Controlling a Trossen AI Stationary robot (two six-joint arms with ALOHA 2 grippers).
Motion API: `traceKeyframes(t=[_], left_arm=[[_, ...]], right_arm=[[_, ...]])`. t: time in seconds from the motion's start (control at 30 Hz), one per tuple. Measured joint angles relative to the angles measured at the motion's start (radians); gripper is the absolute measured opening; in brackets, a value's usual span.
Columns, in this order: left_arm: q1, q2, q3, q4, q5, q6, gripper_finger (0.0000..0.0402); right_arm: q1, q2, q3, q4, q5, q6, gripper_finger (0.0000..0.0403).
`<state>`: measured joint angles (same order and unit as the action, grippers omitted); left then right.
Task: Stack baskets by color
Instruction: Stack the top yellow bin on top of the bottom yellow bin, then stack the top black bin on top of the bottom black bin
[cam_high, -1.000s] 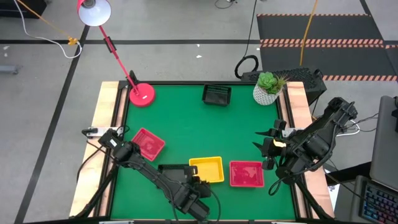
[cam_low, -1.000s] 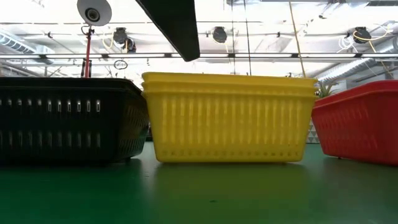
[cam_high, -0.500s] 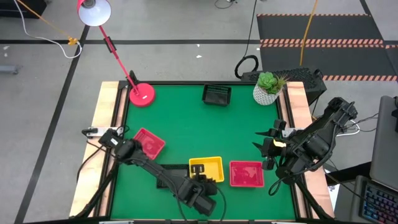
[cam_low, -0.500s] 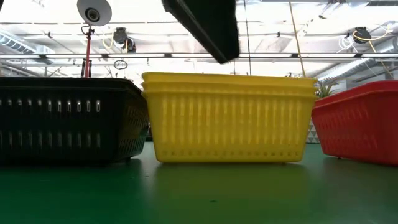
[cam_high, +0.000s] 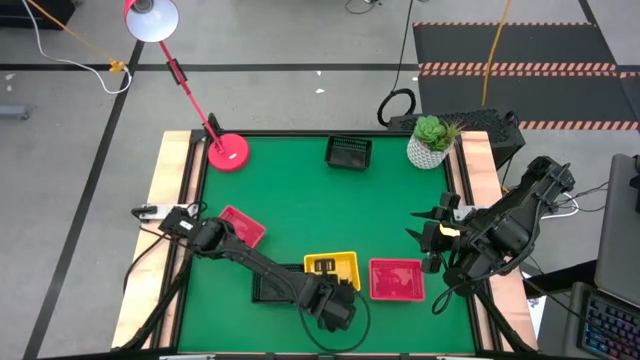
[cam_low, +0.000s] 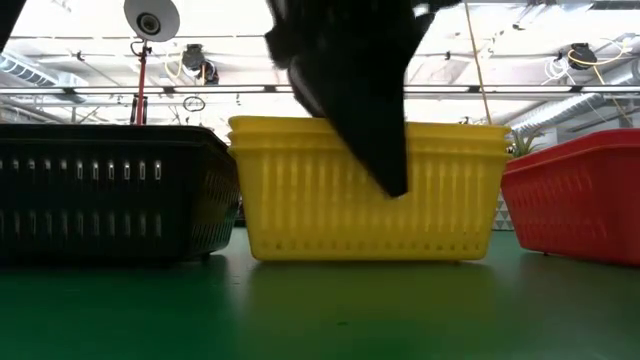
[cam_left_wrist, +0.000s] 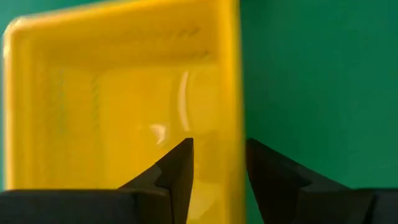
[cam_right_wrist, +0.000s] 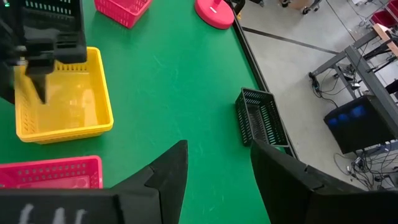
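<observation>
Straddling the yellow basket (cam_left_wrist: 118, 93) rim lower-centre, left gripper (cam_left_wrist: 217, 165) has swung in, jaws parted, nothing gripped; pickup likely next.

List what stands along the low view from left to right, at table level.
black basket → yellow baskets, nested, with the left gripper hanging in front of them → red-pink basket.

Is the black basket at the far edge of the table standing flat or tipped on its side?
Standing flat. In the right wrist view the black basket rests on its base, its opening facing up.
</observation>
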<state>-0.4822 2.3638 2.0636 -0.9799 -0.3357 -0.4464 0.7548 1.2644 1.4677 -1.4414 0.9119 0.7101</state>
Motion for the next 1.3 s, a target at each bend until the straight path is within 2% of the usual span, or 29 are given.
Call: traceKeyframes(t=[0.1,0.37,0.57,1.0,1.3], left_arm=[[-0.004,0.0,0.002,0.069,0.024,0.03,0.0127],[-0.009,0.0,0.001,0.112,0.039,0.08,0.0054],[-0.007,0.0,0.001,0.123,0.04,0.14,0.0037],[0.003,0.0,0.001,0.128,0.04,0.098,0.0083],[0.003,-0.033,0.001,0.115,0.04,0.057,0.0165]], right_arm=[[0.0,0.0,0.0,0.0,0.0,-0.004,0.0169],[0.0,0.0,0.0,0.001,0.0,-0.006,0.0169],[0.0,0.0,0.0,0.001,0.0,-0.007,0.0169],[0.0,0.0,0.0,0.001,-0.001,-0.007,0.0169],[0.0,0.0,0.0,0.002,-0.001,-0.007,0.0169]])
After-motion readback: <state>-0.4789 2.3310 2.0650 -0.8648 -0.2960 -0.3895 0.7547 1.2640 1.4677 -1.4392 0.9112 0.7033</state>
